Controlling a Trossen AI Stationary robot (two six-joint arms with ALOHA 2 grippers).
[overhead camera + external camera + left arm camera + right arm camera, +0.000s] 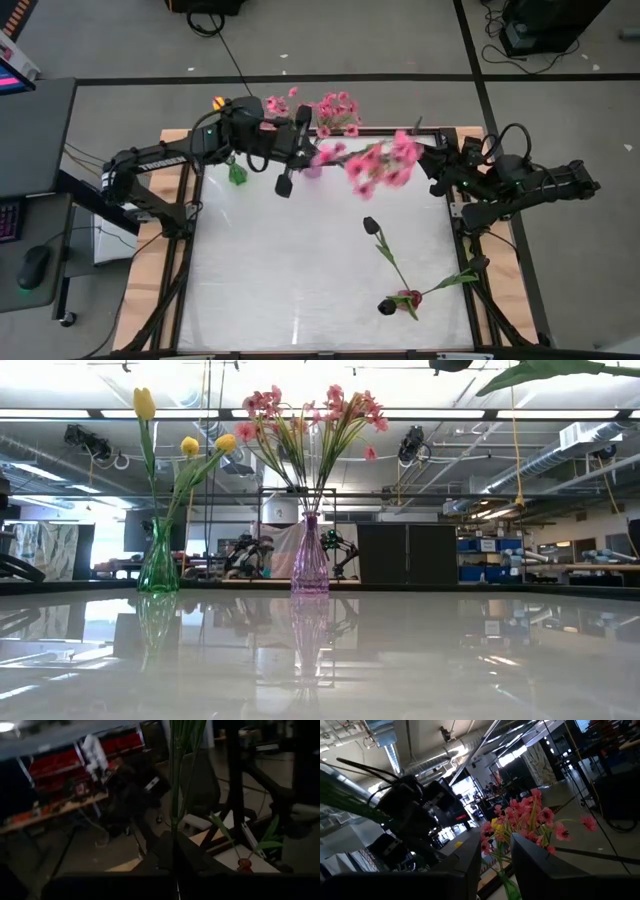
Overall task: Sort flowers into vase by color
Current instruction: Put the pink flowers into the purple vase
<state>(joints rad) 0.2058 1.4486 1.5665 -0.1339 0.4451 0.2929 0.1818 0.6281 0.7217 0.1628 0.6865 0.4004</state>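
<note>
High view: pink spray (380,165) is held aloft near the table's (300,290) far edge, above and just right of the purple vase (313,170); presumably being lined up for insertion w/ the other pinks. Right gripper (425,160) is part open by its blooms. Left gripper (290,160) is pressed shut beside the vase; it grips the pink spray by its stems. Dark tulips (385,250) stand in a red vase front right. Yellows sit in the green vase (158,565).

Green vase (158,565): yellow tulips (145,403). Purple vase (309,560): pink blossoms (310,408). Dark red tulips (400,299) in red vase on white desk (290,290).
</note>
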